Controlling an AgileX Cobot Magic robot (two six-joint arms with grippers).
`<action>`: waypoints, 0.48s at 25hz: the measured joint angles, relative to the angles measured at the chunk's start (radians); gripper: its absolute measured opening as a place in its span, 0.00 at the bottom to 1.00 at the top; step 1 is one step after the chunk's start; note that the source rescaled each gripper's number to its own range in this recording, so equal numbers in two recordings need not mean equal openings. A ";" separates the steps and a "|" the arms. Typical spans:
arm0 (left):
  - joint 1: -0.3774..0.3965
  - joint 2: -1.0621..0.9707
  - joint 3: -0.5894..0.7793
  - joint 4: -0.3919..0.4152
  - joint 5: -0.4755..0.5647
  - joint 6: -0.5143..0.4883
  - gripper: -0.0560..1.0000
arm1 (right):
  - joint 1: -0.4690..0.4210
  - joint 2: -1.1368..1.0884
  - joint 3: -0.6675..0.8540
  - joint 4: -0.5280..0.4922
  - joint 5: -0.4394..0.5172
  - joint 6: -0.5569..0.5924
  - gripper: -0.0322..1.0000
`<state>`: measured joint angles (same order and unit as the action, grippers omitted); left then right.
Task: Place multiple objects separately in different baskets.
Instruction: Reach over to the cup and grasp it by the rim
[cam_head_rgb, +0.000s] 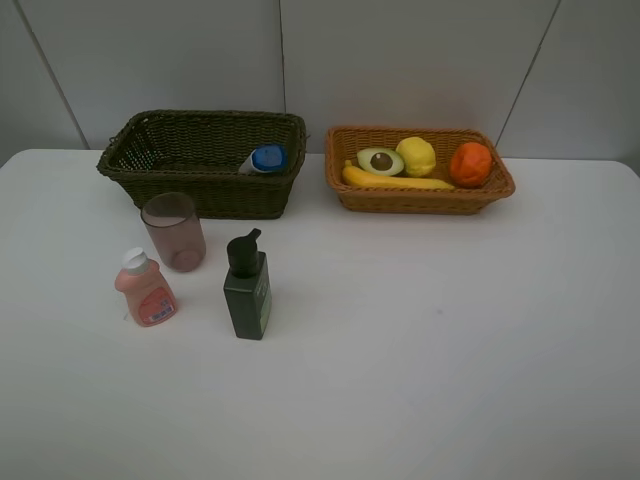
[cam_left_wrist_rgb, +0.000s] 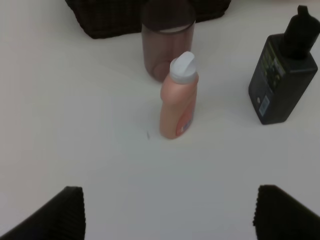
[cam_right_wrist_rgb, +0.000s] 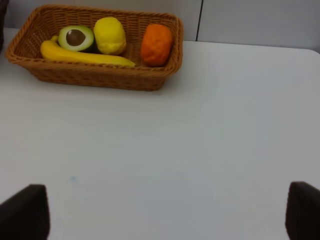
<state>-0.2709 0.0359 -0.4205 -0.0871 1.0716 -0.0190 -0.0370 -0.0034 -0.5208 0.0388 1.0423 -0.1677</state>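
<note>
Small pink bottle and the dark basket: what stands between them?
The translucent cup stands upright between the small pink bottle and the dark basket, clearest in the exterior high view.

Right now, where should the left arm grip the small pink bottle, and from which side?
Probably take the small pink plastic bottle across its body below the white cap, coming from the table's near side: it stands upright, and the translucent pinkish cup stands close behind it.

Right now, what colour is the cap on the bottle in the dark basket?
Blue cap; clearest in exterior high view.
</note>
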 joint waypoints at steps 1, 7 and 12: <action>0.000 0.010 -0.010 0.000 -0.003 0.000 0.91 | 0.000 0.000 0.000 0.000 0.000 0.000 1.00; 0.000 0.152 -0.111 0.000 -0.011 0.002 0.91 | 0.000 0.000 0.000 0.000 0.000 0.000 1.00; 0.000 0.348 -0.212 0.000 -0.014 0.053 0.91 | 0.000 0.000 0.000 0.000 0.000 0.000 1.00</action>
<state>-0.2709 0.3838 -0.6328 -0.0871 1.0573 0.0342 -0.0370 -0.0034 -0.5208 0.0388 1.0423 -0.1677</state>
